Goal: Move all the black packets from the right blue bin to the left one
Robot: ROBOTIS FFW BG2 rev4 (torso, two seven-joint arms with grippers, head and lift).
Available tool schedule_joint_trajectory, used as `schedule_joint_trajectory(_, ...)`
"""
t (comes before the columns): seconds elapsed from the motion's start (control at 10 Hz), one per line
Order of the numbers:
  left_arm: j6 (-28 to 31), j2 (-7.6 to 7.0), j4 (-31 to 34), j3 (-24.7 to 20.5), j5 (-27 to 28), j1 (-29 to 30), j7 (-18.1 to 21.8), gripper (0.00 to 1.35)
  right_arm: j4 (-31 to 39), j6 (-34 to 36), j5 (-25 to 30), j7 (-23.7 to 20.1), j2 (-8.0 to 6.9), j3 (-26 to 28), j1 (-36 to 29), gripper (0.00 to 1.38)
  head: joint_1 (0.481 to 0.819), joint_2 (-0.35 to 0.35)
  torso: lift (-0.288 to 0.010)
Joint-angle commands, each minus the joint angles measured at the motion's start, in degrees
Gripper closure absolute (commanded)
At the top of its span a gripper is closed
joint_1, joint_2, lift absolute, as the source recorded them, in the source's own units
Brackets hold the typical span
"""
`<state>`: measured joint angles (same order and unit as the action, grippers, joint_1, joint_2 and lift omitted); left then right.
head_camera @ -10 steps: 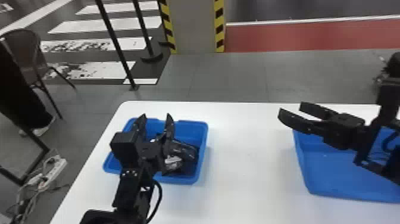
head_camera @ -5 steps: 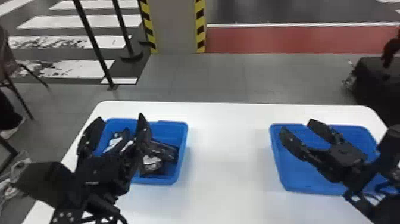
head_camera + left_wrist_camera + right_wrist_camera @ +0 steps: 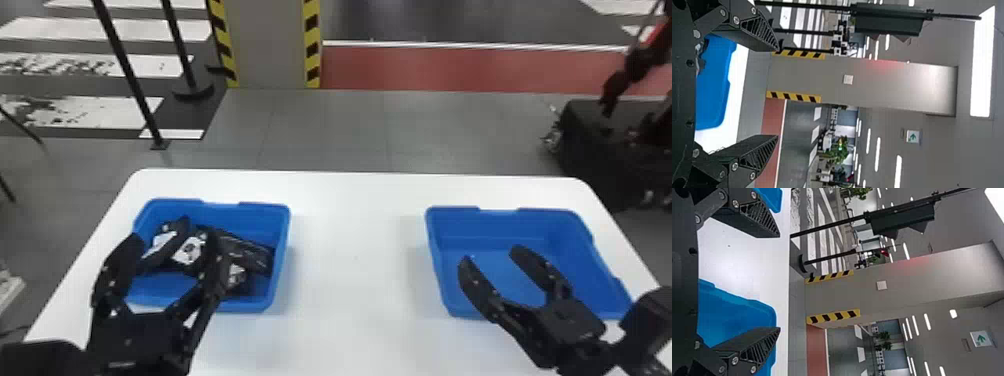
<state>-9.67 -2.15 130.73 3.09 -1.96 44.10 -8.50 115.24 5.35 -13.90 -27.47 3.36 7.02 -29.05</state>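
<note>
Grey floor [image 3: 340, 125], laid in flat, matt squares, runs behind everything, with a dull red strip [image 3: 450, 70] beyond it. A plain grey column [image 3: 265, 45] rises there, its edges banded in yellow and black. In front spreads the counter [image 3: 357, 250], smooth and white, with rounded far corners.

On it, well apart, sit two shallow blue bins with rounded corners and walls that flare outwards. The right bin [image 3: 505, 225] has a smooth floor and a notched rim; the left bin [image 3: 283, 245] has the same dipped edge at the back.

Both tools are black and hard-looking, and both are set wide, with nothing gripped. The left tool [image 3: 173, 235] hangs over the near left part of the left bin, the right tool [image 3: 490, 254] over the right bin. Up close, in the left wrist view, the fingers [image 3: 758, 156] are tapering wedges with slanting ribs, pinned by small round screws [image 3: 734, 166].

The black packets [image 3: 245, 252] lie in the left bin, overlapping, slightly shiny and creased, some bearing white patches [image 3: 190, 250]. I cannot tell how many there are.
</note>
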Motion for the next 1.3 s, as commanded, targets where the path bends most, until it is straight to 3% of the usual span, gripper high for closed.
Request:
schedule_joint_trajectory(0.0,-5.8,1.44,-3.8,-2.4,5.5,1.0,-1.1,0.26,2.1,-0.2,1.3,0.7,-0.99,-0.1,-2.9,0.20,0.695,0.049,-0.110)
schedule_joint_trajectory(0.2,-8.2,2.30,-3.1,-2.9,8.2,3.9,-5.6,0.26,8.0,-3.1,3.7,6.5,-2.66,-0.1,-8.1,0.20,0.695,0.079,-0.110)
schedule_joint_trajectory(0.3,-7.9,2.30,-3.1,-3.3,8.0,4.0,-5.6,0.26,8.6,-4.7,3.7,8.8,-3.41,-0.1,-9.8,0.20,0.695,0.086,-0.110)
schedule_joint_trajectory(0.5,-1.9,1.62,-0.2,-1.4,6.3,4.3,-5.6,0.27,11.2,-5.4,5.5,13.1,-3.41,-1.1,-12.7,0.20,0.695,0.072,-0.110)
schedule_joint_trajectory(0.9,2.1,-5.06,0.4,6.1,-2.6,1.6,-5.5,0.26,9.3,-5.8,5.6,12.8,-3.41,-1.9,-10.9,0.20,0.695,0.006,-0.110)
schedule_joint_trajectory(1.0,2.1,-5.23,0.4,6.3,-2.4,1.6,-5.5,0.26,9.3,-5.6,5.6,12.9,-3.41,-1.9,-10.9,0.20,0.695,-0.007,-0.110)
schedule_joint_trajectory(1.2,0.4,-3.21,0.4,3.9,1.2,2.3,-5.5,0.26,9.3,-5.6,5.6,12.9,-3.41,-1.9,-11.0,0.20,0.695,-0.024,-0.110)
